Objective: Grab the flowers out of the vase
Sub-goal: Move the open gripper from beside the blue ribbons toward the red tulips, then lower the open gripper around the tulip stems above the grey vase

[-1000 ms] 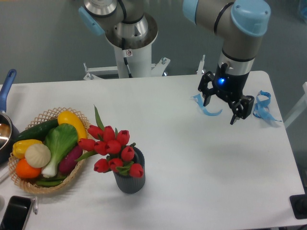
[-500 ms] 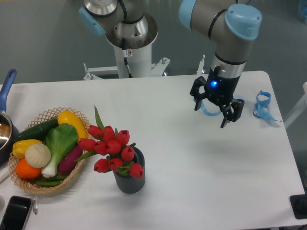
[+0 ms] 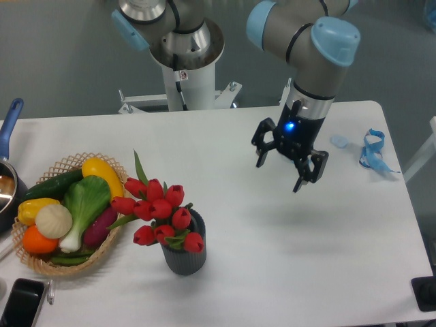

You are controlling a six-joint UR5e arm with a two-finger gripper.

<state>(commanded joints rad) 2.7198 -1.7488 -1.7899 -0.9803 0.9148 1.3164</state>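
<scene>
White surface (image 3: 272,245): open, empty black 2-finger hand (image 3: 289,163) well right of red tulip flowers (image 3: 158,210) in ribbed grey vase (image 3: 184,257); grasp not begun

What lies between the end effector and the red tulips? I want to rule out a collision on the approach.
Nothing visible. The open end effector hangs over bare white table, apart from the tulips in the ribbed grey vase. The wicker vegetable basket sits beyond them.
</scene>
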